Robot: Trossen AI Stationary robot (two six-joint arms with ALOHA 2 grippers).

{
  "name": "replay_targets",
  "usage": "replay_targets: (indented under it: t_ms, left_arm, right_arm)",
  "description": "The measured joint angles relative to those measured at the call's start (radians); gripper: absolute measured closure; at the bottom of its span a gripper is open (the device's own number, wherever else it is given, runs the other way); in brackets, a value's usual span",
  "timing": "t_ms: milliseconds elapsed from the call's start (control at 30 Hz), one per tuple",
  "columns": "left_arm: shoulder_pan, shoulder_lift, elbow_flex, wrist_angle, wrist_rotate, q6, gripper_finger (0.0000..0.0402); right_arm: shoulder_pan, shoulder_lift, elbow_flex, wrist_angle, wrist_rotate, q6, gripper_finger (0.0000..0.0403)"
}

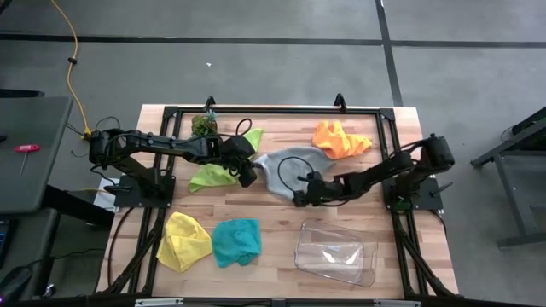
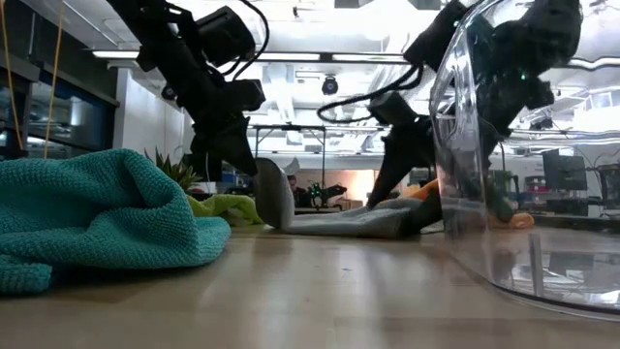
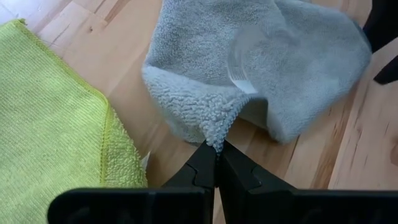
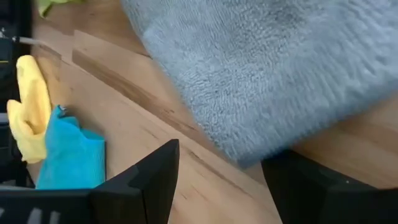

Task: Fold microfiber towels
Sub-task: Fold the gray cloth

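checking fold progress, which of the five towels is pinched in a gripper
The grey microfiber towel: the left gripper pinches its corner; the others lie loose.

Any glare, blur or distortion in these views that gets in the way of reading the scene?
Low view: the clear tray up close bends the background behind it, and bright ceiling lights backlight the arms into silhouettes. Left wrist view: a pale smear sits over the grey towel. Right wrist view: the grey towel is soft and out of focus. High view: even light, no glare.
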Motion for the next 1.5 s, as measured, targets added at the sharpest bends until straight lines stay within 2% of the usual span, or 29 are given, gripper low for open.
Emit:
replay_targets:
  t_ms: [300,733,867,1067,1333,1500]
  left_arm:
    - [0.000,0.000,0.000,0.002,0.000,-0.007,0.0401]
    - [0.000,0.000,0.000,-0.001,0.001,-0.005,0.0401]
    - [0.000,0.000,0.000,-0.001,0.005,-0.006,0.0401]
    - [0.000,0.000,0.000,-0.003,0.005,0.001,0.0401]
    - [0.000,0.000,0.000,-0.001,0.004,0.003,0.0401]
    - [0.000,0.000,0.000,-0.001,0.004,0.003,0.0401]
  right_arm:
    - [0.000,0.049,0.026,0.089,0.049,-0.017,0.0187]
    - [-0.046,0.047,0.029,0.305,0.026,-0.024,0.0187]
    - [-0.093,0.046,0.028,0.346,0.035,-0.031,0.0187]
    - [-0.179,0.046,0.028,0.284,0.095,-0.035,0.0187]
    - [-0.292,0.046,0.028,0.257,0.118,-0.077,0.0187]
    - [-0.373,0.046,0.028,0.321,0.015,-0.185,0.0187]
